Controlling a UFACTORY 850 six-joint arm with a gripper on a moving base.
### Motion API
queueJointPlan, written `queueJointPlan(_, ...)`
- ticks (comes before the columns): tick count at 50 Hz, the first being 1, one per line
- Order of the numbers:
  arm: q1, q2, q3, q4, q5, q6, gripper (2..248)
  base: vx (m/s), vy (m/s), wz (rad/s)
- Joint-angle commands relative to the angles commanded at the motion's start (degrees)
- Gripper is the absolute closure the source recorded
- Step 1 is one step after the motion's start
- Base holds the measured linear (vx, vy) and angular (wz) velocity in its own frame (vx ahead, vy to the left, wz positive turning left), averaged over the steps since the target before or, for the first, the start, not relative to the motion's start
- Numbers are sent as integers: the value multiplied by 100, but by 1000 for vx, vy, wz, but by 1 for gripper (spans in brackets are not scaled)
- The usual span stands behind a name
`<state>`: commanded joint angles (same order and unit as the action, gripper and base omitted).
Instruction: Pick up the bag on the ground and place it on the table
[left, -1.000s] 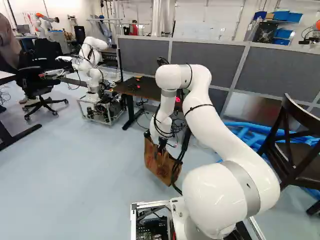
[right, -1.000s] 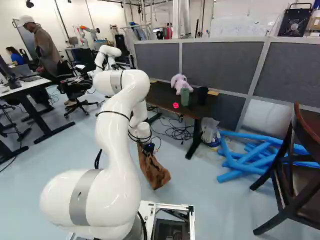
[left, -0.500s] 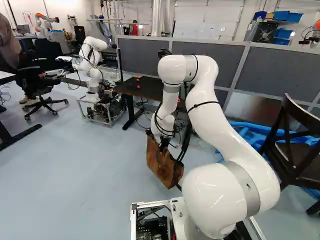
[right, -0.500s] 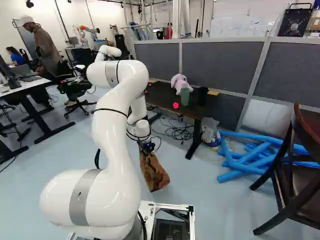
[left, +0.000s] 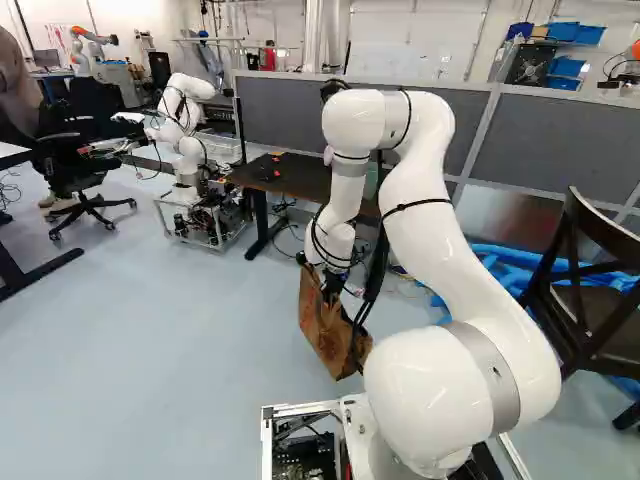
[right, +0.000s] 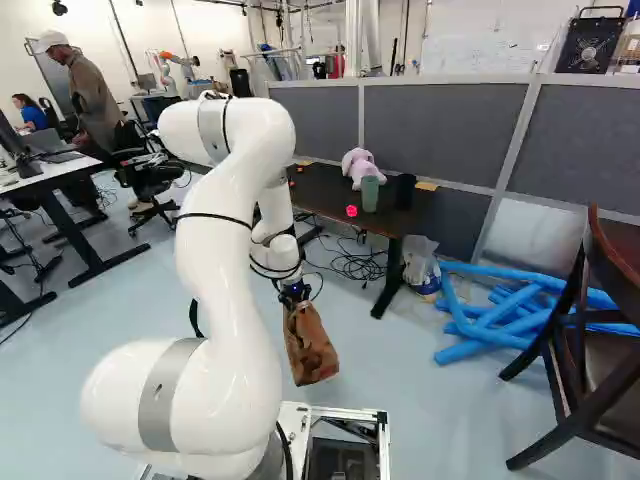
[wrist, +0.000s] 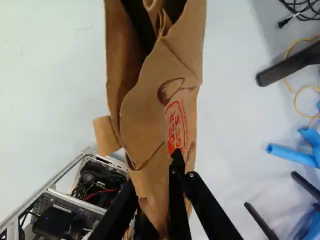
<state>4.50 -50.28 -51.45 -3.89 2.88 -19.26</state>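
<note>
In the left base view my gripper (left: 332, 284) is low beside the dark table, shut on the upper part of the brown paper bag (left: 328, 335). The bag (right: 310, 350) hangs below the gripper (right: 294, 294) in the right base view, slightly tilted; I cannot tell how far its bottom is from the floor. Creased brown paper of the bag (wrist: 150, 105) runs in between the fingers of the gripper (wrist: 160, 180) in the wrist view. The dark table (right: 325, 198) stands beyond the bag.
On the table are a pink stuffed toy (right: 359, 166), a green cup (right: 370, 193) and a black cup (right: 405, 191). Cables (right: 355, 262) lie underneath. Blue tubes (right: 490, 320) and a dark chair (right: 590, 330) are to the right. Another robot (left: 185, 130) stands behind at left.
My arm's upper bend has shifted back towards the base, and the gripper has come slightly nearer with the bag in its grip. The bag has swung more upright. The base has not moved.
</note>
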Motion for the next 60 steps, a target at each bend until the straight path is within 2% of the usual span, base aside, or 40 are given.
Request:
queueJointPlan(36, 1, 913, 586, 576, -509, 0, 229, 0, 0, 0)
queueJointPlan(60, -21, 1447, 726, 847, -1020, 0, 229, 0, 0, 0)
